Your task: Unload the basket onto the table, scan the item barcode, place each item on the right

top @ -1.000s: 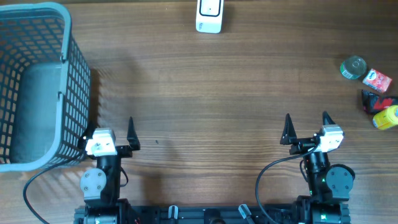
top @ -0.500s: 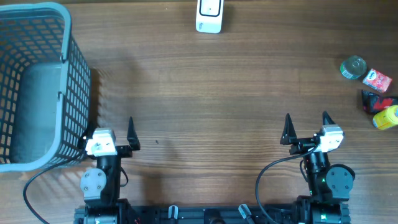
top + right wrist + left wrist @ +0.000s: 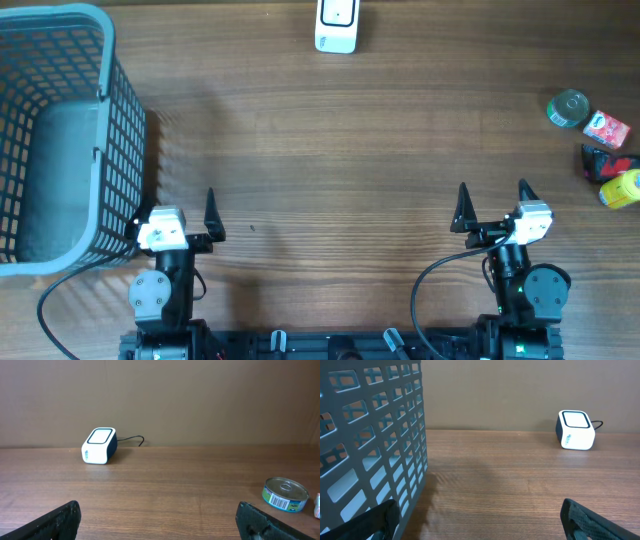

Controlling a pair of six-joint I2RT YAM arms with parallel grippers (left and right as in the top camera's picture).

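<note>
Wooden table (image 3: 350,130) with a scanner (image 3: 337,25) meets a brown wall (image 3: 200,400)

Brightness: moderate and even in all three views, warm brown cast over the table (image 3: 350,130).
Source: soft, from above; no lamp in view.
Shadows: faint lattice on the wood right of the basket (image 3: 60,140) from overhead; soft dark patch by the basket wall in the left wrist view; thin rim of shade under the scanner (image 3: 99,446).
Glare: mild sheen on the scanner's top window, small highlight on the can (image 3: 285,494) lid.
Focus: overhead crisp throughout; wrist views sharp at mid-distance, dark fingertips (image 3: 585,520) at the bottom corners soft-edged.
Distortion: basket walls splayed outward from overhead; otherwise slight.
</note>
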